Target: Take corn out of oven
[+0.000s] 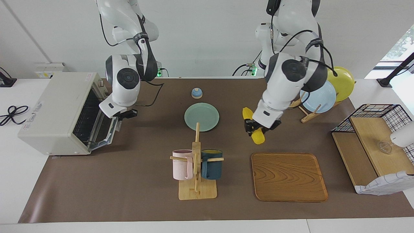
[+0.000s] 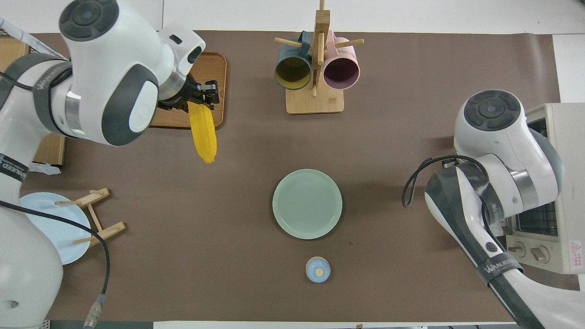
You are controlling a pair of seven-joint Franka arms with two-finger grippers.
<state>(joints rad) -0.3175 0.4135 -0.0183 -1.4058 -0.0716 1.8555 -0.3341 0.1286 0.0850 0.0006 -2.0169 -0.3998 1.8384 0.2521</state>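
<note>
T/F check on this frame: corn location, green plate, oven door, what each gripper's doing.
1. The corn lies on the green plate. False: the left gripper holds it in the air, beside the wooden tray.
2. The green plate is bare. True.
3. The oven door lies flat open. False: it is tilted up, partly closed.
4. The right gripper is at the oven door. True.
5. The left gripper is shut on the corn. True.
</note>
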